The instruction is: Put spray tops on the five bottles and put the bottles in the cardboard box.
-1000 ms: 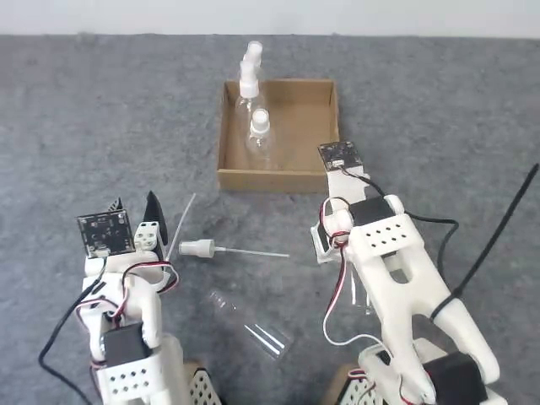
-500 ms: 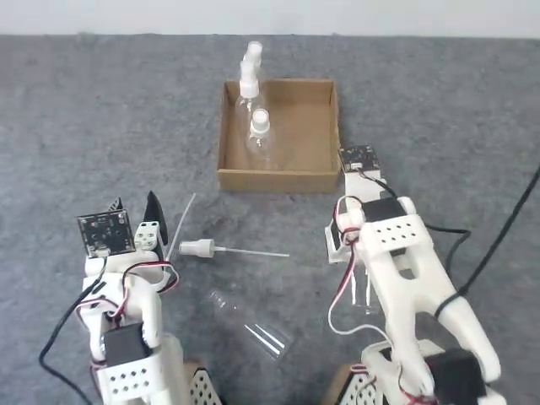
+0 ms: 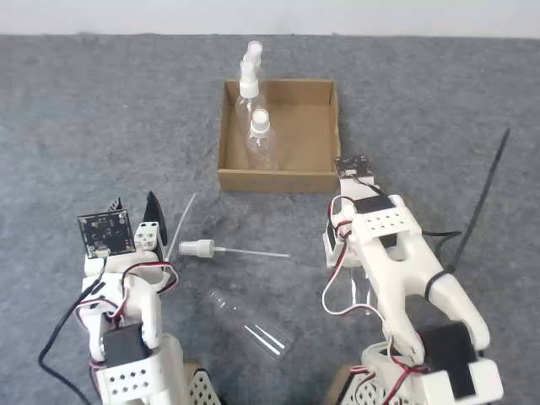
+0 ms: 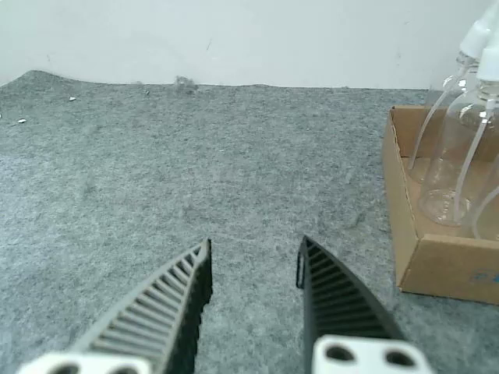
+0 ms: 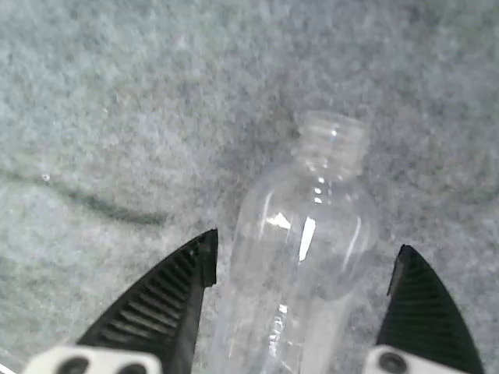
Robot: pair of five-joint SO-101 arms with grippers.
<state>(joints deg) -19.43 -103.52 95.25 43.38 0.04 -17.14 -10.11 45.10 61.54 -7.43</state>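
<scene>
A fixed camera looked down on a grey, felt-like carpet (image 3: 101, 110) that covered the whole work surface and ran back to a plain white wall (image 3: 405, 17). In the left wrist view the carpet carried small specks of lint and met the wall along a slightly uneven edge.

An open cardboard box (image 3: 325, 135) sat on the carpet toward the far side, roughly midway between the two arms. Three capped bottles (image 3: 260, 143) of clear plastic stood upright inside it, along its left part, each with a white sprayer on top.

On the carpet in front of the box lay a loose spray top (image 3: 197, 247), its long dip tube pointing toward the right arm (image 3: 388, 245). A thin tube (image 3: 180, 224) lay slanted just beside the left gripper (image 3: 133, 207). Nearer the arm bases, an uncapped bottle (image 3: 251, 326) lay on its side between the arms.

The left gripper sat over the near left part of the carpet, well apart from the box. Its two ribbed black fingers (image 4: 183, 292) were spread apart with nothing between them.

The right gripper (image 5: 306, 243) pointed down over a second uncapped bottle (image 5: 300, 226), whose threaded neck was bare. Its fingers were spread wide, one on each side of the bottle's body, neither touching it as far as the view showed. A black cable (image 3: 481, 194) rose beside the right arm
</scene>
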